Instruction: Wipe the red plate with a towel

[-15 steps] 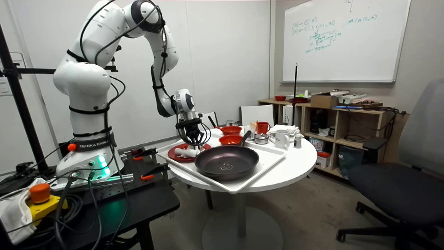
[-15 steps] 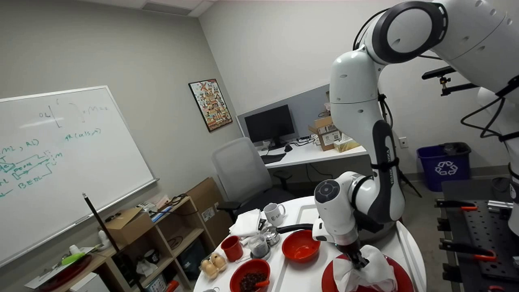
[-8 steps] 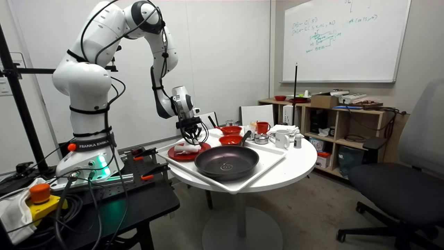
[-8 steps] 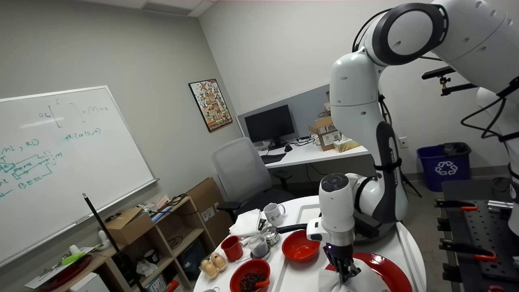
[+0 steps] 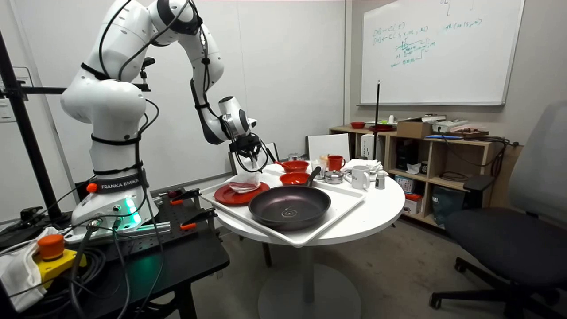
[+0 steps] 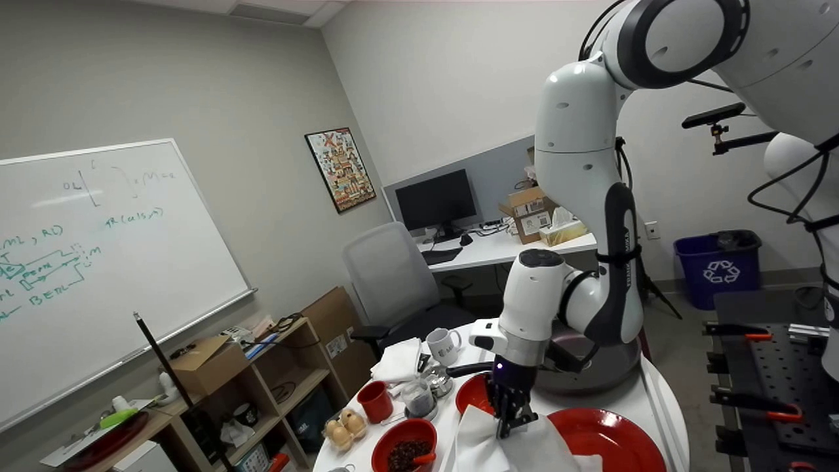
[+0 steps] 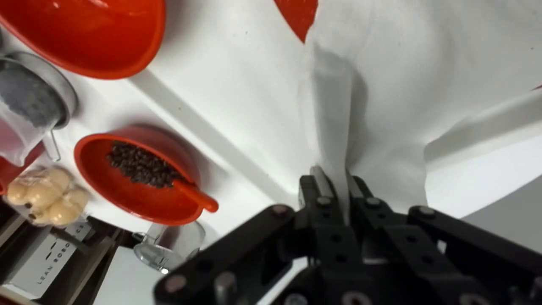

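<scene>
The gripper (image 7: 335, 182) has its jaws clenched on the white towel (image 6: 541, 447), hanging partly over the red plate (image 5: 227, 196) on the white tray (image 5: 345, 201); an overlong sweep could make its loose end tip the red bowl (image 7: 101, 38) by the frying pan (image 5: 288, 206).

White arm (image 5: 124, 44) arched high, wrist (image 5: 234, 118) tilted, end effector (image 7: 337, 183) angled downward, fingers (image 7: 322, 202) pinched close together

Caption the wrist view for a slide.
White towel clamped in the pincer, a sliver of red plate showing, red bowl of dark beans at left.
</scene>
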Controlling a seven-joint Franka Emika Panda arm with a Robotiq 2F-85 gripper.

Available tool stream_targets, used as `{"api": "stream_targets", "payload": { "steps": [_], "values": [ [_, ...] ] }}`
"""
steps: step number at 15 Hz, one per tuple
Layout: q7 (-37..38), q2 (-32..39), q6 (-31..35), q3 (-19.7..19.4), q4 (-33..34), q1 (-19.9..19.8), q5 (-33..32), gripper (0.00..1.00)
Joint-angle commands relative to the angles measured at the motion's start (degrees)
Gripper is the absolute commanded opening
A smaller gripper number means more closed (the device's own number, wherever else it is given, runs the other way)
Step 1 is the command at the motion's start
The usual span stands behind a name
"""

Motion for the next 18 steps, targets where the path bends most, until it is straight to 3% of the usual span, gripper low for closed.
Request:
{"api": "stream_targets", "payload": {
  "steps": [1, 5, 7, 8, 12, 18],
  "values": [
    [1.19, -2.13, 1.19, 3.55, 2.06, -2.43, 2.77, 0.07],
    [3.72, -0.70, 1.30, 5.95, 6.25, -3.48, 5.49, 0.07],
    [6.06, -0.06, -1.53, 9.47, 8.58, -6.20, 5.27, 0.07],
    [-0.95, -0.35, -4.42, 16.26, 8.37, -11.16, 12.90, 0.07],
    [-5.18, 1.72, -15.41, 24.02, 13.90, -15.85, 25.53, 0.07],
    [-5.74, 5.13, -29.34, 22.57, 25.42, -14.38, 35.26, 0.07]
  ]
}}
